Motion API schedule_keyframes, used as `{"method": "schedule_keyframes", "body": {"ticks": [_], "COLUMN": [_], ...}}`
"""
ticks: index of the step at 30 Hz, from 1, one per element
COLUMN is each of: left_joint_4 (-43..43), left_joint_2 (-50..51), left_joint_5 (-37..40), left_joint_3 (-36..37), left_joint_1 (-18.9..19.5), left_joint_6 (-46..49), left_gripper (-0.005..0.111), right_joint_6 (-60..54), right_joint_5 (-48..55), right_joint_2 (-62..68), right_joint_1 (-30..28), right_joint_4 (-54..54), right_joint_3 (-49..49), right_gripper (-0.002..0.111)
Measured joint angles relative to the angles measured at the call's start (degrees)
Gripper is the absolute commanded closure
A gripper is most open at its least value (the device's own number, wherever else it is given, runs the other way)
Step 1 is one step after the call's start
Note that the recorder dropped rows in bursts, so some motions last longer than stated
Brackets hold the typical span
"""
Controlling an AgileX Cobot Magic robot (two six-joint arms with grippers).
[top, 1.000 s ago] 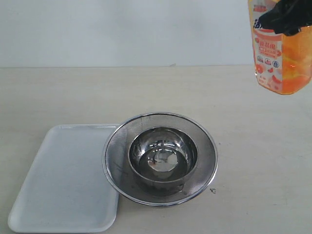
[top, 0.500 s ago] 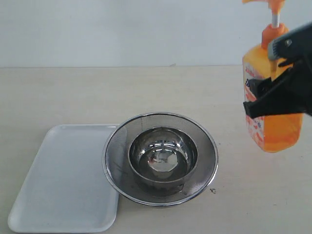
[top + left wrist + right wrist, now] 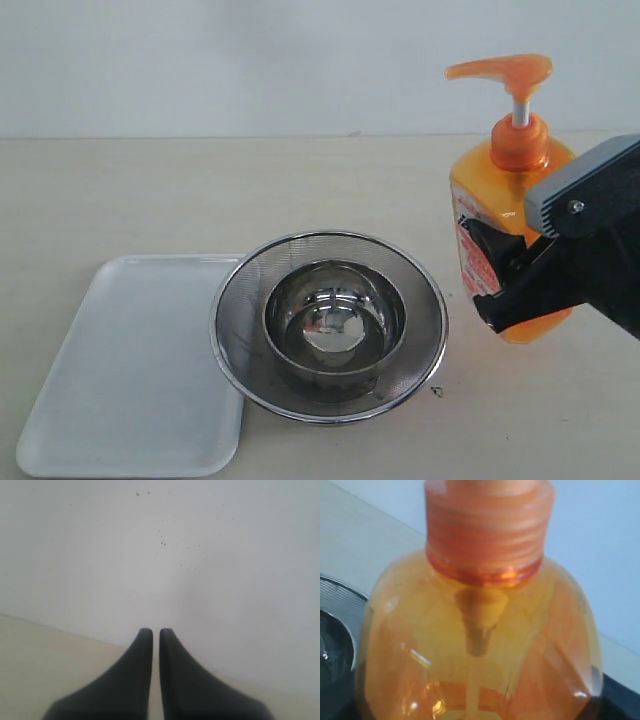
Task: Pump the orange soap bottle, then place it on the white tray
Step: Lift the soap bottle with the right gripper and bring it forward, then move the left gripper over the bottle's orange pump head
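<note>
The orange soap bottle (image 3: 500,190) is upright at the right, close beside the strainer, its orange pump head (image 3: 500,70) raised on the white stem. My right gripper (image 3: 498,285) is shut on the bottle's lower body from the right. I cannot tell whether the base touches the table. In the right wrist view the bottle (image 3: 480,630) fills the frame and a dark finger (image 3: 620,697) shows at each side. The white tray (image 3: 120,370) lies flat at the front left. My left gripper (image 3: 155,632) is shut on nothing, facing a bare wall.
A round steel mesh strainer (image 3: 232,300) holding a smaller steel bowl (image 3: 335,320) sits mid-table, its rim overlapping the tray's right edge. Its rim (image 3: 335,605) also shows in the right wrist view. A pale wall runs behind the table.
The right gripper has brought the bottle down from the top right corner and leftward, close to the strainer. The pump head is now in view.
</note>
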Motion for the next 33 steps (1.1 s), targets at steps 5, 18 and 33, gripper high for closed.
{"method": "schedule_keyframes", "body": {"ticks": [5, 18, 33], "left_joint_4": [0.00, -56.09, -76.94], "left_joint_2": [3.92, 32.95, 64.22], "left_joint_5": [3.95, 21.84, 37.41], "left_joint_3": [-6.08, -25.61, -47.77], "left_joint_1": [0.00, -5.47, -14.45], "left_joint_6": [0.59, 73.35, 100.29], "left_gripper": [0.102, 0.102, 0.102], "right_joint_6": [0.00, 1.93, 1.93], "right_joint_5": [1.92, 5.88, 3.70], "right_joint_2": [0.22, 0.22, 1.32], "right_joint_1": [0.00, 0.00, 0.00], "right_joint_4": [-1.15, -6.44, -4.47], "right_joint_3": [0.00, 0.00, 0.00], "right_gripper": [0.109, 0.109, 0.109]}}
